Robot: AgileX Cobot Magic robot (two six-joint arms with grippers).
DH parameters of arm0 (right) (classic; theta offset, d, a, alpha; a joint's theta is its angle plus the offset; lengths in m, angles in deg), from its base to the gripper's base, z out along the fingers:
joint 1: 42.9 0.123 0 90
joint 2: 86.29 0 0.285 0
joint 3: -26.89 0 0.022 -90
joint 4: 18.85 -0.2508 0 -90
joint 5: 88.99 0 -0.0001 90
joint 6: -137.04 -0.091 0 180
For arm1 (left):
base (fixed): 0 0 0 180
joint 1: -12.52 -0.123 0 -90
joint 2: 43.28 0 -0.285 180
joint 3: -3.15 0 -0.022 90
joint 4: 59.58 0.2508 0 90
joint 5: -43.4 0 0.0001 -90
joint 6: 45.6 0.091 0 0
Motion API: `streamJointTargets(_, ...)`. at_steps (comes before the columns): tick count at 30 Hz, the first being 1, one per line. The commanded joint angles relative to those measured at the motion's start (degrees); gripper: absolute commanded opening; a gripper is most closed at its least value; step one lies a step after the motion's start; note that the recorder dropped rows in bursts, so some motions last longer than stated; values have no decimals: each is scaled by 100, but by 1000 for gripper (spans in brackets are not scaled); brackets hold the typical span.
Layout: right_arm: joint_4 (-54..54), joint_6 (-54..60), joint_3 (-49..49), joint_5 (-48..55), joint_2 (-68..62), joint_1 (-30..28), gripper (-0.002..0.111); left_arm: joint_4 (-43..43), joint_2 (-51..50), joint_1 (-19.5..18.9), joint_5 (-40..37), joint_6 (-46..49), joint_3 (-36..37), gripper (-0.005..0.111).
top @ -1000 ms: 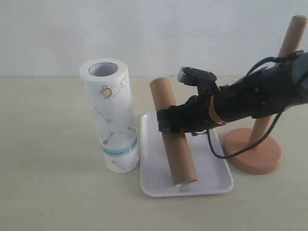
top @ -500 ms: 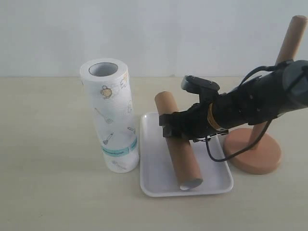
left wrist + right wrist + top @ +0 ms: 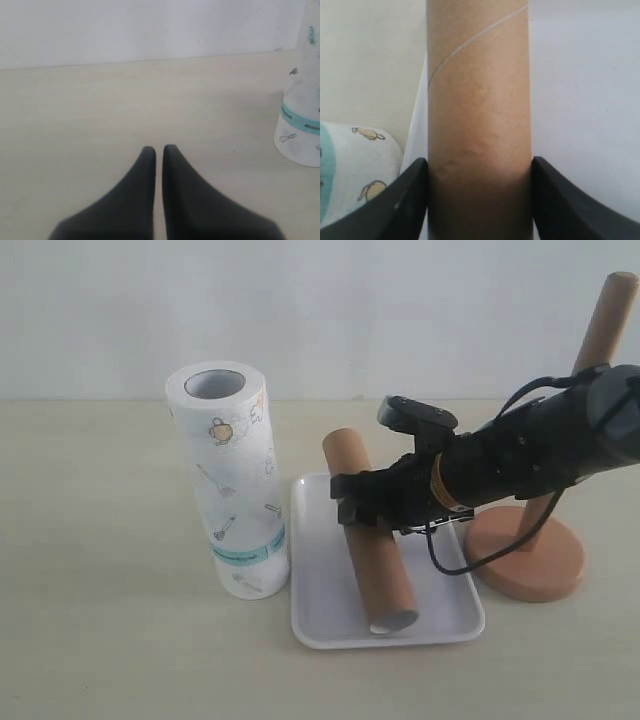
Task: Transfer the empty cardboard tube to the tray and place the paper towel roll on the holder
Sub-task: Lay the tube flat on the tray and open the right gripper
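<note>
Two right gripper (image 3: 362, 508) fingers clamped across the empty cardboard tube (image 3: 385, 575), its end below them down in the tray (image 3: 320, 590); left gripper (image 3: 159, 150) pinched together, paper towel roll (image 3: 302, 120) off to one side; tube wedged between the right fingers.

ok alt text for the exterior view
The right gripper clamps a brown cardboard tube, its near end resting in a white tray. A paper towel roll stands upright left of the tray; a wooden holder stands to its right.
</note>
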Motion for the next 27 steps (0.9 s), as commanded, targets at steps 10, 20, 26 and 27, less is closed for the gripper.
streamJointTargets(10, 55, 24, -313, 289, 14, 3, 26, -18, 15, -23, 34, 12, 18, 4)
streamJointTargets(20, 19, 24, -313, 265, 14, 3, 52, -18, 15, -23, 34, 12, 18, 4)
streamJointTargets(26, 19, 24, -292, 184, 14, 3, 86, -18, 15, -23, 34, 12, 18, 4)
streamJointTargets(27, 19, 24, -267, 144, 14, 3, 88, -18, 15, -23, 34, 12, 18, 4)
